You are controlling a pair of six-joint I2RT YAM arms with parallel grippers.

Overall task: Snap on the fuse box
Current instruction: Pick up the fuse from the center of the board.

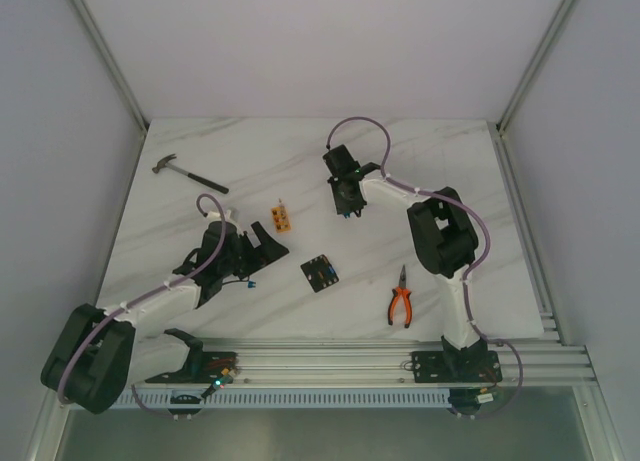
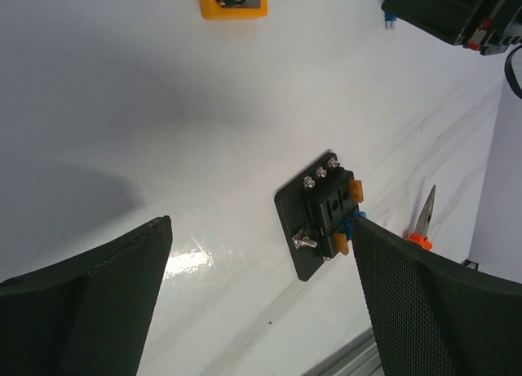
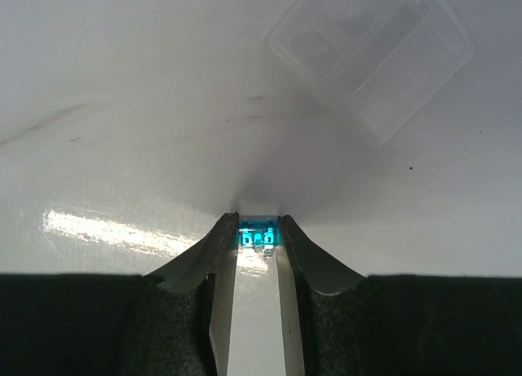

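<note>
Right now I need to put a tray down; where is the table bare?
Bare: the far strip of white marble table beyond the dark-handled hammer, and the right edge beyond the orange-handled pliers. Crowded: the middle, around the black square fuse box and orange rectangular block.

The fuse box (image 1: 320, 273) lies between the pliers (image 1: 401, 306) and the left claw (image 1: 265, 243).

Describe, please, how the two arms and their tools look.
Both the left arm and the right arm have white links with bulky black joint housings, and a lilac cable loops along each. The left tool has broad black fingers with a fine mesh texture. The right tool narrows to pale grey tips.
</note>
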